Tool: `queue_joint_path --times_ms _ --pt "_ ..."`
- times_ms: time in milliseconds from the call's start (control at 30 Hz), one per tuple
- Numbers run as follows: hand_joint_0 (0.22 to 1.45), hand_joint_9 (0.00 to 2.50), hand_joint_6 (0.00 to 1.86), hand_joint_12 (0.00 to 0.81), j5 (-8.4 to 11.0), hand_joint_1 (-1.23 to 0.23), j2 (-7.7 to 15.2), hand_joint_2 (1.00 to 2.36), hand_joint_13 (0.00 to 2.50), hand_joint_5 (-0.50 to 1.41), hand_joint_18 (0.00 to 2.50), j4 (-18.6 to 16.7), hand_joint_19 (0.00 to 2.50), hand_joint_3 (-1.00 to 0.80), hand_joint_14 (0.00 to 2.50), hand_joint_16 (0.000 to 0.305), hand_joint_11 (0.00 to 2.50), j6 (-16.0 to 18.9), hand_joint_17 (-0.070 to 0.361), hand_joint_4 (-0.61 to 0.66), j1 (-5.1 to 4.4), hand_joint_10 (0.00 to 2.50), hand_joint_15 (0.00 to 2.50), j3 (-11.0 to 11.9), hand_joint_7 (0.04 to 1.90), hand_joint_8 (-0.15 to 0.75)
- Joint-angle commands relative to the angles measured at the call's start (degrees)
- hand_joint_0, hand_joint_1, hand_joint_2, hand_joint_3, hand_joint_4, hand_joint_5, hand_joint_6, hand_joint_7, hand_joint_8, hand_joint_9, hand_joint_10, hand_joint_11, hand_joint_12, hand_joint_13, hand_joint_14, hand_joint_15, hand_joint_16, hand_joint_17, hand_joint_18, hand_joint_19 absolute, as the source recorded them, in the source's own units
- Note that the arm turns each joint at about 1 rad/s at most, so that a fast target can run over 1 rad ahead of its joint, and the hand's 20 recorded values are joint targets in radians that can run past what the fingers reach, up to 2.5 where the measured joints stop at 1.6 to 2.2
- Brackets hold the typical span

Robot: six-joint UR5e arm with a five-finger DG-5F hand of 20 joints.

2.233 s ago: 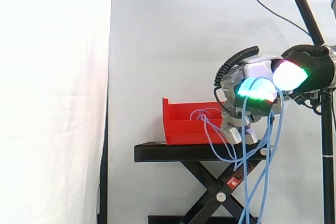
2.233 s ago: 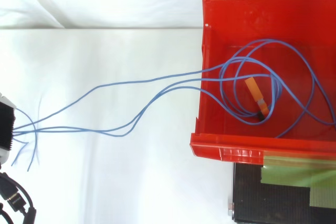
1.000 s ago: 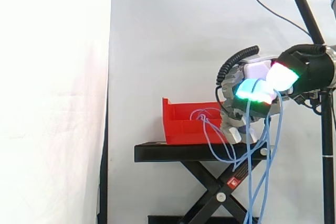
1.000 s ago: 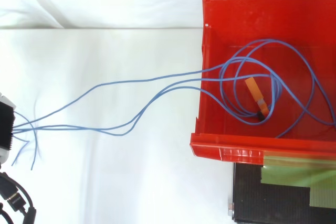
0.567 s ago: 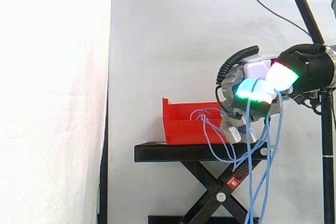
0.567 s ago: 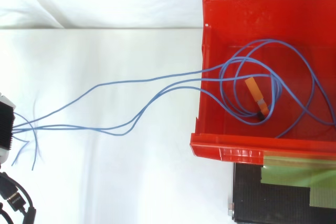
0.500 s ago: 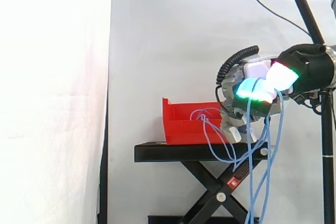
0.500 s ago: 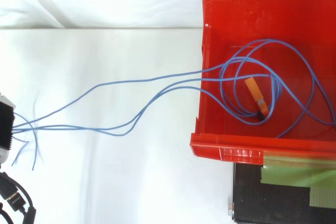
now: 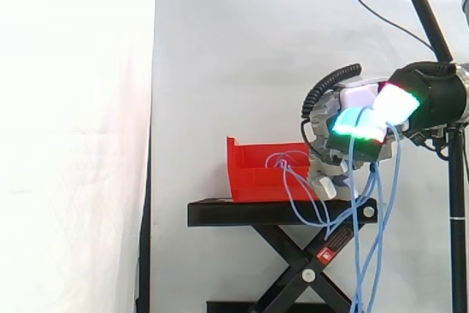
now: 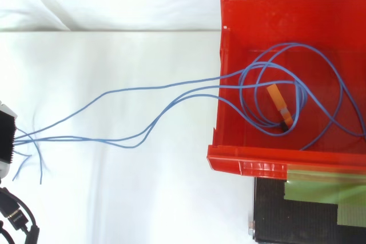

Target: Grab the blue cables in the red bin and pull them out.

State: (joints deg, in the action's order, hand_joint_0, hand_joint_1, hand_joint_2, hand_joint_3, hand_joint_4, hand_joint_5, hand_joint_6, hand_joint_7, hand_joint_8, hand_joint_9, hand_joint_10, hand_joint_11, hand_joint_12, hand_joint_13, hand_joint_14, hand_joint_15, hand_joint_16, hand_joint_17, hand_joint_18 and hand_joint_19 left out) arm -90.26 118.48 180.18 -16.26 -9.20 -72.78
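**Hanging strands swing right, bin unchanged**

Since the frame a couple of seconds back, the hand (image 9: 333,133) has stayed in place in the side view, but the strands hanging from it have swung right. In the top view one loose end near the left edge has drifted slightly right. The coils in the bin lie as before.

The hand's fingers are curled down over the blue cables (image 10: 291,43), pinching them under the glowing pads (image 9: 357,123), which show cyan, green and red. It sits right of and above the one red bin (image 10: 246,164), apart from it.

Three strands cross the bin's near wall and run over open space to the hand (image 10: 4,138). Close to it they fan into several strands with about three loose ends. How many separate cables there are cannot be told.

Several loops rest on the bin floor around one orange piece (image 10: 277,101) with a dark tip.

The bin stands on one black stand (image 9: 249,212).
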Motion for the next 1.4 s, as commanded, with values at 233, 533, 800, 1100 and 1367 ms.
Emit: queue_joint_path --times_ms 233,533,800,1100,1367 --pt "0.78 0.88 0.54 0.331 0.00 -1.09 0.08 1.00 0.74 0.86 0.70 -0.62 0.99 -0.96 0.03 0.050 0.90 -0.04 0.113 0.21 -0.03 0.03 0.70 0.01 0.68 0.225" --pt "0.84 0.87 0.64 0.326 0.00 -1.09 -0.01 1.01 0.74 0.81 0.70 -0.62 0.99 -0.84 0.03 0.049 0.91 -0.04 0.110 0.21 -0.03 0.03 0.70 0.01 0.63 0.223" --pt "0.85 0.86 0.70 0.324 0.00 -1.09 0.08 1.01 0.74 0.78 0.70 -0.62 0.99 -0.82 0.03 0.048 0.90 -0.04 0.109 0.22 -0.03 0.03 0.70 0.01 0.60 0.223" --pt "0.87 0.85 0.77 0.323 0.00 -1.10 0.08 1.01 0.74 0.73 0.71 -0.70 0.98 -0.79 0.03 0.048 0.93 -0.04 0.109 0.22 -0.03 0.03 0.70 0.01 0.55 0.229" --pt "0.88 0.83 0.83 0.326 0.00 -1.11 0.08 1.01 0.74 0.69 0.70 -1.05 0.97 -0.79 0.03 0.049 0.94 -0.04 0.109 0.22 -0.03 0.03 0.70 0.01 0.51 0.226"
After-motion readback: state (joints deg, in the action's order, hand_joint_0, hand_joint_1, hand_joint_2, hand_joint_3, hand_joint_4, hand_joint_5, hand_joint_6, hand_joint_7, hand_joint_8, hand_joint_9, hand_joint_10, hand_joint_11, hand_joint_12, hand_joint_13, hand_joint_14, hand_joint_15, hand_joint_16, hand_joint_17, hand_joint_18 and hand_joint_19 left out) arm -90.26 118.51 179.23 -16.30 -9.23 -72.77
